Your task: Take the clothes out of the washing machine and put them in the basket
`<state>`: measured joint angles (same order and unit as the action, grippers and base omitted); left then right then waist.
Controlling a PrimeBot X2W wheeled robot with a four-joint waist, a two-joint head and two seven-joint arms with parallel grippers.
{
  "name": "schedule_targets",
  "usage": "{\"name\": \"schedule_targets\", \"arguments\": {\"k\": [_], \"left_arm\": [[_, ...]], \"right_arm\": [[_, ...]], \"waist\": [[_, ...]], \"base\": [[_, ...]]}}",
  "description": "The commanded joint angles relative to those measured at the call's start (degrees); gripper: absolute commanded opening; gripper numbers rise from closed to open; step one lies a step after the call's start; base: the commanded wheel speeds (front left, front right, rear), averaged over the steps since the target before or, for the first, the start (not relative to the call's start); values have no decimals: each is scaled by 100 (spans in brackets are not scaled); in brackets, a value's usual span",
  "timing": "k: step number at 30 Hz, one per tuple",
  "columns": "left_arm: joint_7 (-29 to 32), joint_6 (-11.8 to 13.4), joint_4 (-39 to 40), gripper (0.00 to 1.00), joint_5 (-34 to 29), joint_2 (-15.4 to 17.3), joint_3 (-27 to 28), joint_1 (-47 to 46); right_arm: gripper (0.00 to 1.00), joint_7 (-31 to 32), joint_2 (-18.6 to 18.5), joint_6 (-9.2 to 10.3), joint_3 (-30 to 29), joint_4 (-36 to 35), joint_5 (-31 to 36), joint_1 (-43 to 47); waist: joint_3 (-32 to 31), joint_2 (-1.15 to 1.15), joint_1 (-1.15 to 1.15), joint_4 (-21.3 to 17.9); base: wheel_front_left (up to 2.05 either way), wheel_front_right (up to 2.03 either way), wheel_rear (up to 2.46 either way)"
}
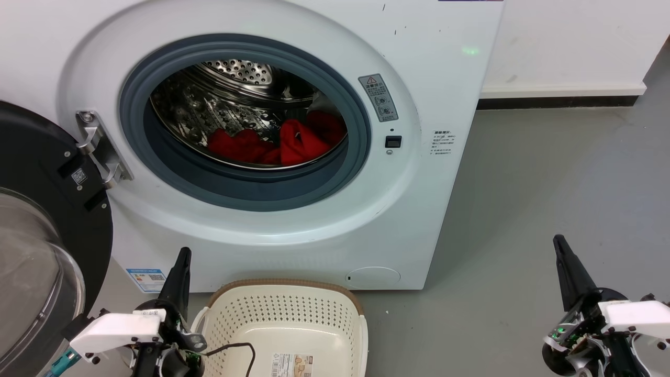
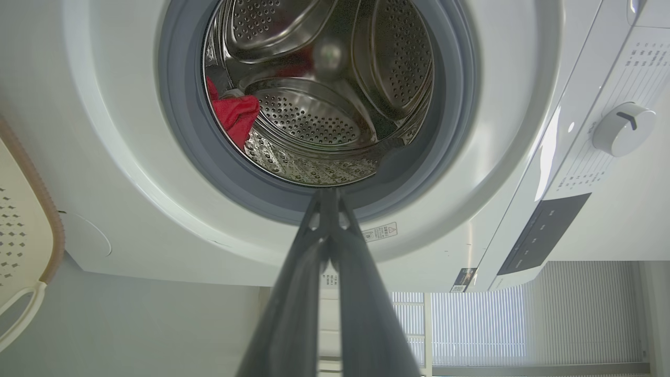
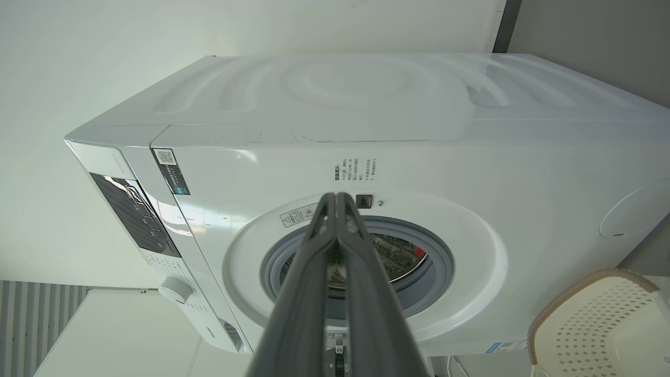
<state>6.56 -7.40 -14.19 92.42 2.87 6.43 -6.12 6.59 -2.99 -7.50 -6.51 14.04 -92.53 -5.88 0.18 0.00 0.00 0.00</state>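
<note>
Clothes point(image 1: 285, 144) heaped at 5 o'clock in the drum point(image 1: 225, 104): soft, limp, probably light. Pinch the raised middle fold. Your left tool point(image 1: 183, 255) and right tool point(image 1: 560, 245) are clenched, empty.

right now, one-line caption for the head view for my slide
Red clothes lie in the open washing machine, basket set in front.

1. Large white front-loading washing machine point(image 2: 104, 157), round opening facing the camera; grey rubber door ring point(image 2: 188, 141) surrounds the perforated steel drum point(image 2: 314, 120).
2. Bright red soft fabric clothes point(image 2: 235, 118) bunched at the drum's left side in this view.
3. Left hand point(image 2: 328, 195): two long dark fingers rise from the bottom edge, tips pressed together, nothing between them, seen against the ring's lower part.
4. Cream-white perforated plastic basket with brown rim point(image 2: 52, 220) at the left edge, beside the machine.
5. White round dial point(image 2: 623, 129) and black control panel point(image 2: 544, 233) at right.
</note>
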Motion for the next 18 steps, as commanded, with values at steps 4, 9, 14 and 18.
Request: {"name": "schedule_targets", "arguments": {"k": [4,9,14,18], "left_arm": [[-8,4,-92,100,-1,-10,-14,54],[-144,6,-36,100,-84,-12,-21,138],[-286,4,47,100,-217,-11,14,201],[-395,4,88,100,-400,-10,100,231]], "right_arm": [[100,-2,2,0,5,87,-1,51],[100,-134,4,1,72,77,88,106],[100,-278,4,1,124,55,196,130],[100,-387,4,1,146,58,314,136]], "waist": [[0,0,0,0],[6,0,0,-4],[13,0,0,-10],[20,0,0,-15]], "base": [[0,0,0],[0,0,0],[0,0,0],[0,0,0]]}}
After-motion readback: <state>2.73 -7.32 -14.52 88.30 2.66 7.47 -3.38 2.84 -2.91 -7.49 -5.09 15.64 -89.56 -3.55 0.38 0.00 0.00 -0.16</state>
